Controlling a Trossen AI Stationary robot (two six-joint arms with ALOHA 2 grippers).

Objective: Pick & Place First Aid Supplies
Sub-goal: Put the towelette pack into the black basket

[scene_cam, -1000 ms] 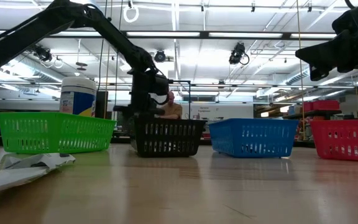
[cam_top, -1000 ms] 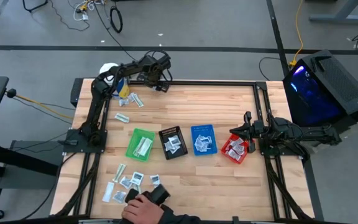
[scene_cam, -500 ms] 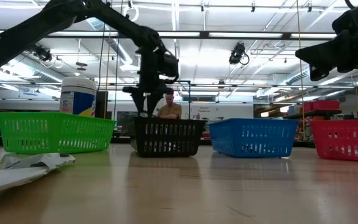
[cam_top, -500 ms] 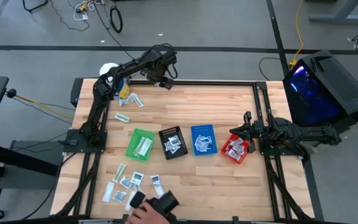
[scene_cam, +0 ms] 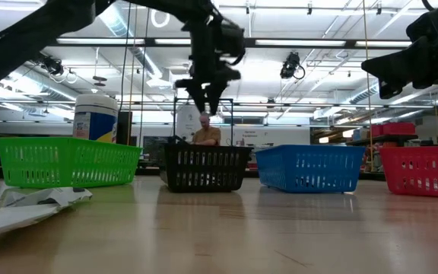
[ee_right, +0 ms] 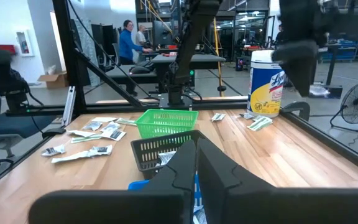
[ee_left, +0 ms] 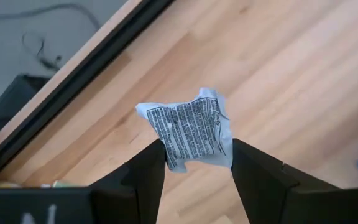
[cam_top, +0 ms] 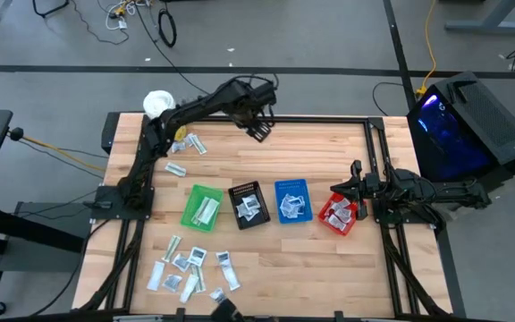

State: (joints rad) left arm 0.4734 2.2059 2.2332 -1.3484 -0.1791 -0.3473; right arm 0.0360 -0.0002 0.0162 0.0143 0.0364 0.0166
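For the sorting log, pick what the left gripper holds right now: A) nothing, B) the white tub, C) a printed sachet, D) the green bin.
C: in the left wrist view, the left gripper has its fingers closed on a crumpled printed sachet above the wooden table.

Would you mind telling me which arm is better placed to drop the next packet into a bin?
Left: its tool already grips a packet; the right tool is shut, empty.
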